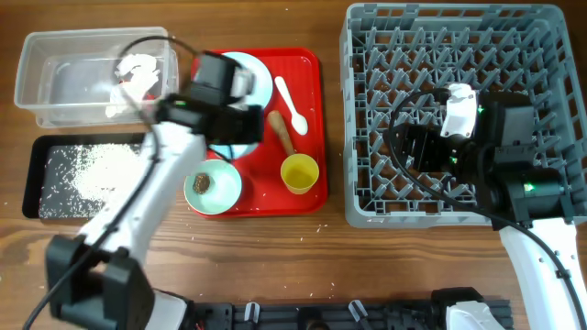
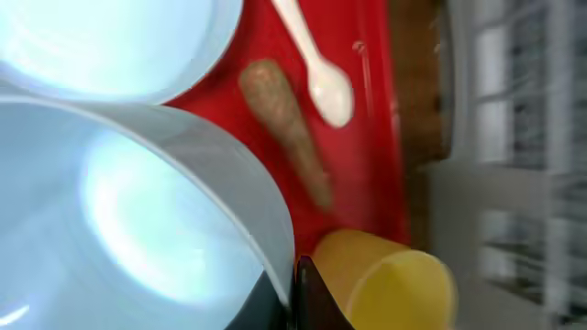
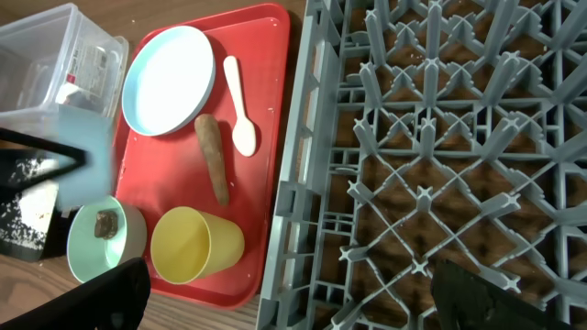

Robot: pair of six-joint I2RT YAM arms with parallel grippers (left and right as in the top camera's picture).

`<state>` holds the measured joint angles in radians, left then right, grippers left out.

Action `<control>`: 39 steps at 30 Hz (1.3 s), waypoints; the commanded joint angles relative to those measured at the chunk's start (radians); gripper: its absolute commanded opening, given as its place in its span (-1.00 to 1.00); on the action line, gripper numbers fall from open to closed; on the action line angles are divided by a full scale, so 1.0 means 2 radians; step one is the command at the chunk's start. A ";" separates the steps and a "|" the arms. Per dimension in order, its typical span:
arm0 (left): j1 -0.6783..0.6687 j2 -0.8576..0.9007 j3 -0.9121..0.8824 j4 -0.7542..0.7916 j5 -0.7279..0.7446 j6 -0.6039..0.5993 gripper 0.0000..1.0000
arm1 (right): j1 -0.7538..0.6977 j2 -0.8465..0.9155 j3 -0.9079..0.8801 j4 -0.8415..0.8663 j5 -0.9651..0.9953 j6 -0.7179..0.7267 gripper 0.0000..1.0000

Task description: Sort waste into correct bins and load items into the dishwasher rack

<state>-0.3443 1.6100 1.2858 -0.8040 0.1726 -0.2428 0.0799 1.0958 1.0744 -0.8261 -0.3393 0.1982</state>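
Two bins sit at the left of the overhead view. The clear tub [image 1: 37, 101] in the upper left holds the one crumpled wrapper [image 1: 136, 73]. The black tray [image 1: 32, 174] just below it carries a scatter of rice grains [image 1: 87, 170].

One red serving tray [image 1: 307, 110] lies in the middle of the worktop [image 1: 275, 27]. On it are:
- one pale blue plate [image 1: 259, 78] at the top
- one white spoon [image 1: 292, 103] to the plate's right
- one brown stick [image 1: 281, 133] just below the spoon
- one yellow cup [image 1: 299, 172] at the lower right of the tray

There are two bowls. The green bowl [image 1: 225, 188] stands at the tray's lower left corner with the single brown lump [image 1: 202, 183] inside it. The whitish bowl [image 2: 138, 220] fills the lower left of the left wrist view. There the left end effector [image 2: 293, 293] is pinched on its rim, just beside the cup.

The one grey rack [image 1: 550, 55] takes up the right of the overhead view. The right end effector [image 3: 289, 275] hangs over its pegs with its fingers spread wide, one at each lower corner of the right wrist view, gripping nothing.
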 commanded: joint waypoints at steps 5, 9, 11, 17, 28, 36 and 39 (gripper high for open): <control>-0.093 0.112 0.004 0.025 -0.192 0.002 -0.92 | 0.003 0.005 0.010 0.001 0.003 0.005 1.00; -0.093 0.125 0.005 0.023 -0.192 0.002 -0.35 | 0.003 0.006 0.010 0.001 0.005 0.003 0.99; -0.093 0.118 0.012 0.020 -0.192 0.002 -0.02 | 0.003 0.006 0.010 0.001 0.005 0.001 0.99; -0.076 0.091 0.095 -0.121 -0.190 -0.040 0.32 | 0.003 0.006 0.010 0.001 0.005 0.001 0.99; -0.014 0.080 -0.021 -0.173 -0.099 -0.065 0.25 | 0.003 0.010 0.008 -0.003 0.014 -0.007 0.99; -0.016 0.080 -0.104 -0.071 -0.083 -0.047 -0.81 | 0.003 0.026 0.008 -0.004 0.014 -0.006 0.99; -0.016 0.080 -0.101 -0.072 -0.083 -0.047 -0.92 | 0.003 0.029 0.008 -0.004 0.014 -0.006 1.00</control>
<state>-0.3801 1.7748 1.0927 -0.9485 -0.0013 -0.3393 0.0799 1.1450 1.0744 -0.8345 -0.3275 0.1970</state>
